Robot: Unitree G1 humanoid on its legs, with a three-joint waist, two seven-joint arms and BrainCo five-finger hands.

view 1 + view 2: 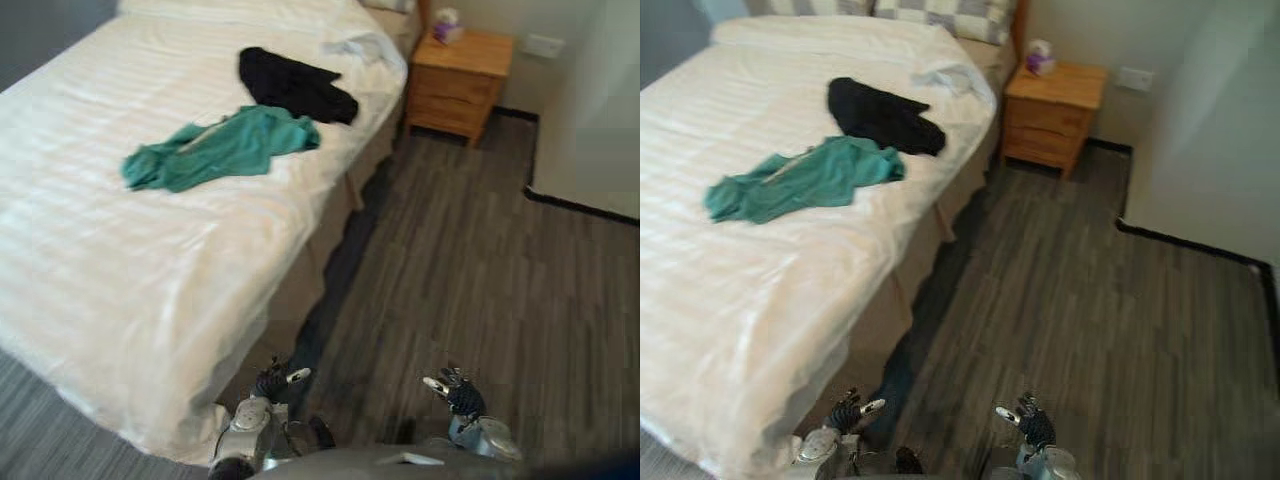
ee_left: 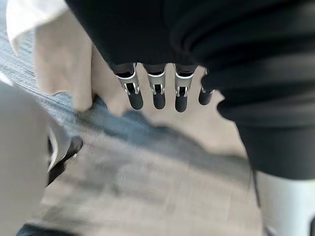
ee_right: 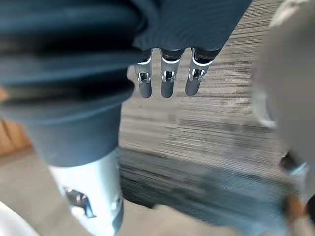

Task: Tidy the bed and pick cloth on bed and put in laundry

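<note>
A crumpled teal cloth (image 1: 215, 148) and a rumpled black garment (image 1: 295, 85) are seen lying on the white striped bedcover (image 1: 120, 270), neither yet collected. The left hand (image 1: 275, 383) and right hand (image 1: 458, 392) are held low over the grey plank floor (image 1: 450, 270), fingers straight and empty, presumably because both cloths lie well beyond reach.

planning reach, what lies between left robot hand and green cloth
Bare white bedspread, from the left robot hand up to the green cloth; left eye view.
</note>
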